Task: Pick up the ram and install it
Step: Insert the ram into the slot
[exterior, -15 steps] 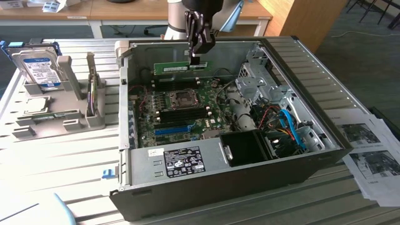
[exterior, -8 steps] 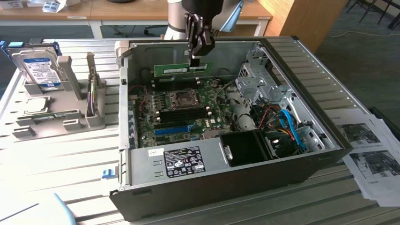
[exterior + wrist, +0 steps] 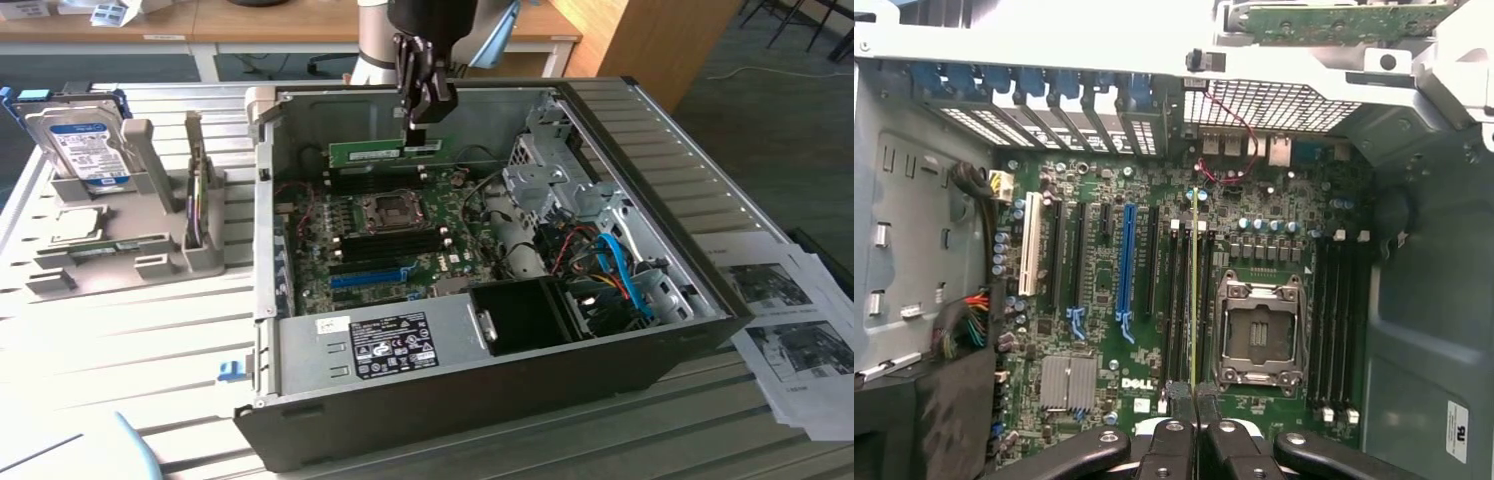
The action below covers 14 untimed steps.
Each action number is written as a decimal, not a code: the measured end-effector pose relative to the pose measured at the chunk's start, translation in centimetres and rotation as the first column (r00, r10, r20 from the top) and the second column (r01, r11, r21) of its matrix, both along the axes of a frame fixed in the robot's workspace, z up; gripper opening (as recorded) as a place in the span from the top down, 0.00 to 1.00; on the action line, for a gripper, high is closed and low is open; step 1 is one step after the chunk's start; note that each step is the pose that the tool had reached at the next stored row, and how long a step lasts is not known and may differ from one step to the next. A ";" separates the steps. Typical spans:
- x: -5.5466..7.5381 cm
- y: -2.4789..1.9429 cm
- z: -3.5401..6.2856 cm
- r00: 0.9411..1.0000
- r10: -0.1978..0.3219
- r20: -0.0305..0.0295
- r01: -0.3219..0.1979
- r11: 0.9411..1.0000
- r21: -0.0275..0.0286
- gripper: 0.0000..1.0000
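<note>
Jaws clamp the ram (image 3: 374, 152) on edge, its long axis level and parallel to the black slots (image 3: 1176, 300).

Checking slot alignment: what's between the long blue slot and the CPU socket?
Wrist view: a bank of black slots, with the ram edge-on over them, between blue slot and CPU socket.

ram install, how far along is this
Done: the ram is picked up, clamped in the shut gripper. In hand: it hangs inside the open case, edge-down over the black memory slots beside the CPU socket. Left: it is not yet seated in any slot; it sits above the motherboard.
</note>
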State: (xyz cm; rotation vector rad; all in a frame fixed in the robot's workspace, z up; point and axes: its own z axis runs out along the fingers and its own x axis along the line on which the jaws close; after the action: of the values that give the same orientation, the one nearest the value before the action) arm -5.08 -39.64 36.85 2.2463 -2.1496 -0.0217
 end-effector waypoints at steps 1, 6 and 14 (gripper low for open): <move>0.0 0.00 -0.07 1.000 0.000 0.000 0.000 1.000 0.000 0.89; 0.0 0.00 -0.40 1.000 0.000 0.000 0.000 1.000 0.000 0.89; 0.0 0.00 -0.99 1.000 0.000 0.000 0.000 1.000 0.000 0.89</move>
State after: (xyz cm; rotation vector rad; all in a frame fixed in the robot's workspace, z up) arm -5.08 -39.64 35.86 2.2462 -2.1494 -0.0214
